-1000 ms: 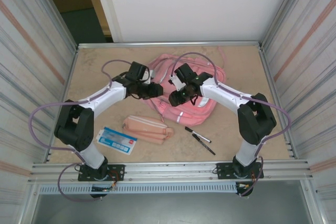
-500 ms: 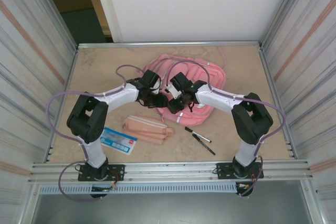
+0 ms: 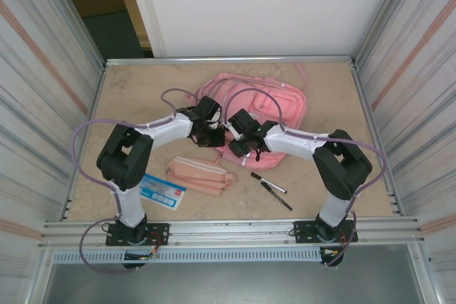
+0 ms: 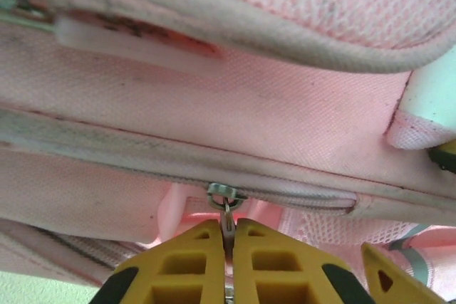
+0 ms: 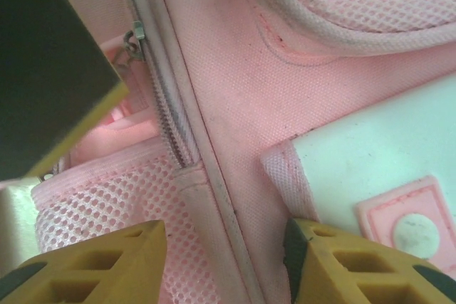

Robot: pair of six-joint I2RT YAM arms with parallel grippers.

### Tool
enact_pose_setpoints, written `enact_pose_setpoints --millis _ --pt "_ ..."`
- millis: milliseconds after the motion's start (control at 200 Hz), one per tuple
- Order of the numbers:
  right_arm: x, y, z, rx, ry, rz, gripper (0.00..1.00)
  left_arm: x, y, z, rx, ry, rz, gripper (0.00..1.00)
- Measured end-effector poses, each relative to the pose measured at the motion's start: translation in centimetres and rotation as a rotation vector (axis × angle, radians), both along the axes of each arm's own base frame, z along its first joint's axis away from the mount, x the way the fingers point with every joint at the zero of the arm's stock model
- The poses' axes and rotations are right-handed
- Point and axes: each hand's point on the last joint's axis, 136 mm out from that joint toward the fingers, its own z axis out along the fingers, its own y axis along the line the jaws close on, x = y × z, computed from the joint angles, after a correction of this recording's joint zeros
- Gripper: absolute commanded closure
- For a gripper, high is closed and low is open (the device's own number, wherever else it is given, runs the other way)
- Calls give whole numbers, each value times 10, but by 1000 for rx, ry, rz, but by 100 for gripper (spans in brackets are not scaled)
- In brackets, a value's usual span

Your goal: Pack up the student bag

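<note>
- Tan tabletop (image 3: 135, 90) inside metal-walled cell; you've got the student bag (image 3: 278, 101) lying flat at centre-back, both arms on its near edge.
- L gripper (image 4: 228, 240): fingers closed on bag's zipper pull (image 4: 226, 211).
- R gripper (image 5: 224, 247): fingers apart, straddling the zip seam, nothing pinched.
- Pencil pouch (image 3: 199, 174) + two pens (image 3: 268, 182) lie near you, btwn the arms.

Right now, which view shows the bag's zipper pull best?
Left wrist: the zipper pull sits close and centred, pinched in the left gripper's shut jaws. Right wrist catches it small, top left. Top external gives the student bag, the pull too small to tell.
</note>
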Motion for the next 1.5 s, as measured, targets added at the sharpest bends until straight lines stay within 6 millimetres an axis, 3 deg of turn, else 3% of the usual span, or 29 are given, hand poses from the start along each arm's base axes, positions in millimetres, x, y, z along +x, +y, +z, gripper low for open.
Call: enact_pose_setpoints --millis 140,306,481,591,702,757,792,962,1107,1243,1393,1498 --pt "5 -15 -1 -26 -48 -56 54 9 8 13 -22 -30 15 100" --pt "24 -41 1 -19 -57 -171 53 25 22 32 -91 -76 45 100" --pt "54 -92 1 -3 -56 -365 52 27 28 37 -109 -91 29 100" --pt "75 -131 2 66 -25 -498 51 19 22 37 -135 -77 -10 100" --pt "92 -157 8 148 -13 -586 50 13 13 40 -151 -80 -51 100" --pt "98 -165 11 176 -14 -617 50 10 7 42 -159 -80 -71 79" --pt "99 -167 14 190 -15 -627 50 8 4 43 -166 -80 -82 71" --pt "93 -157 41 260 -10 -604 49 17 -18 67 -224 -120 -98 60" --pt "93 -153 72 302 -48 -580 49 42 -54 86 -268 -189 -121 58" --pt "98 -148 81 290 -38 -514 49 58 -79 82 -279 -231 -134 59" --pt "134 -133 88 248 -14 -418 48 64 -78 74 -258 -237 -112 59" --pt "154 -125 81 208 -2 -355 46 65 -68 73 -249 -260 -98 59"
